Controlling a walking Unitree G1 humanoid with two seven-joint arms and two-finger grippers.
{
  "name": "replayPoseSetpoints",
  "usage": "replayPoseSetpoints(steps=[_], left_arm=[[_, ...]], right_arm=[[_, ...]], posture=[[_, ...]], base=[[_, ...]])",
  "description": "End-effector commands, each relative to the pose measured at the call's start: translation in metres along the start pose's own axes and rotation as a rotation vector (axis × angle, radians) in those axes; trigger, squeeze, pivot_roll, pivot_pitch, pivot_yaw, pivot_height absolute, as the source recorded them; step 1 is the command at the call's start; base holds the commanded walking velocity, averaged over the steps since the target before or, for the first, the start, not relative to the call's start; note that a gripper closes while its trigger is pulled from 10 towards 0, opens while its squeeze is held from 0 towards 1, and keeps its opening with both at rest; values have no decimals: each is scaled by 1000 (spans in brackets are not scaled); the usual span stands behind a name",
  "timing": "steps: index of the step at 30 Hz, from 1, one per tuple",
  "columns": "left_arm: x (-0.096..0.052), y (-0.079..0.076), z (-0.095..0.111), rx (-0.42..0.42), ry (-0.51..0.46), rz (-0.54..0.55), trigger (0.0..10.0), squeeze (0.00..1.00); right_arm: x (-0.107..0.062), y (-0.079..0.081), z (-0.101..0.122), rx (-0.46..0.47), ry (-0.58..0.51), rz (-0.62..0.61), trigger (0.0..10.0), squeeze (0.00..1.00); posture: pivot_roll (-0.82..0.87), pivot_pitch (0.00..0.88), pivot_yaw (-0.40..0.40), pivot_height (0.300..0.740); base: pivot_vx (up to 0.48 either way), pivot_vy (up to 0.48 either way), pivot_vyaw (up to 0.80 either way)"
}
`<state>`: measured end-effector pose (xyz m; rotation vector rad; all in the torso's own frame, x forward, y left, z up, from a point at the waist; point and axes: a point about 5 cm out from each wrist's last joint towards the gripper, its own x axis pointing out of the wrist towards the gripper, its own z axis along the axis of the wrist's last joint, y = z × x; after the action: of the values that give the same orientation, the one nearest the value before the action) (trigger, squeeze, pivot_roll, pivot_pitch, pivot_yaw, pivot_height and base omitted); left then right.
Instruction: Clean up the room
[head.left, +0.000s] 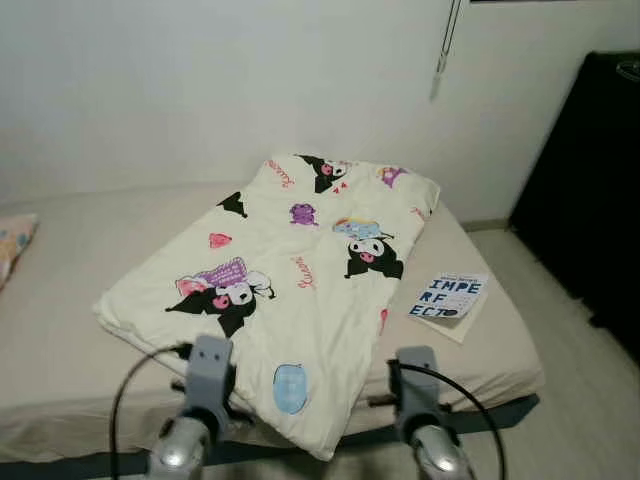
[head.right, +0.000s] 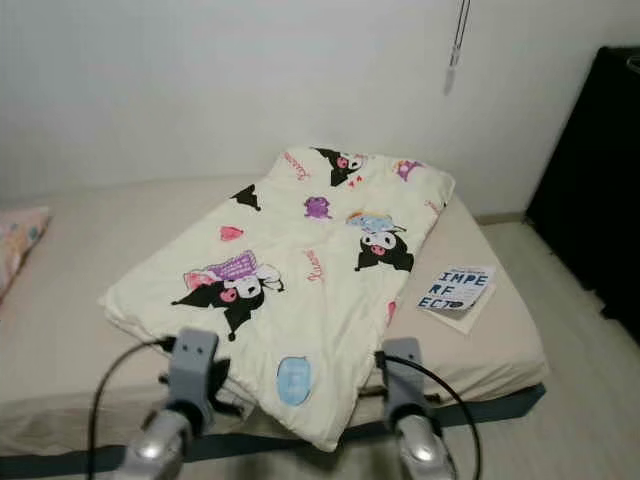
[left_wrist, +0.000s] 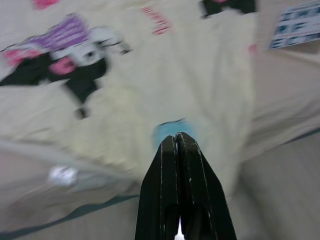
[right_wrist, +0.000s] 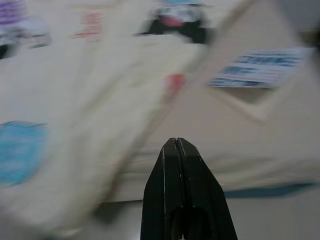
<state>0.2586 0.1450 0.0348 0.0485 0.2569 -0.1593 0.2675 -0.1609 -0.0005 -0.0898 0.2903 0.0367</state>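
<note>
Progress: the quilt lies spread out across the bed, its near corner hanging over the edge; a booklet rests beside it.
Left to do: judged, the booklet needs clearing.
End effectors: left and right both pressed together, empty, poised before the bed edge.
Unclear: a pillow is cut off; wrist views are blurred.

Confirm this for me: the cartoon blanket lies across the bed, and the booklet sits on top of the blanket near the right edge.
Not quite. The booklet lies on the bare mattress beside the blanket, not on it, as the left eye view shows. The blanket does lie across the bed.
</note>
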Motion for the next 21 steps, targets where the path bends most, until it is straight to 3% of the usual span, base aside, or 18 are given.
replayPoseSetpoints(steps=[1, 21], left_arm=[[-2, 5, -4, 12, 18, 10, 10000, 0], [0, 5, -2, 20, 18, 1, 10000, 0]], right_arm=[[-1, 7, -2, 15, 6, 13, 10000, 0], [-1, 6, -1, 22, 6, 9, 10000, 0]], posture=[[-42, 85, 1, 737], [-38, 92, 8, 737]], base=[[0, -480, 0], [0, -480, 0]])
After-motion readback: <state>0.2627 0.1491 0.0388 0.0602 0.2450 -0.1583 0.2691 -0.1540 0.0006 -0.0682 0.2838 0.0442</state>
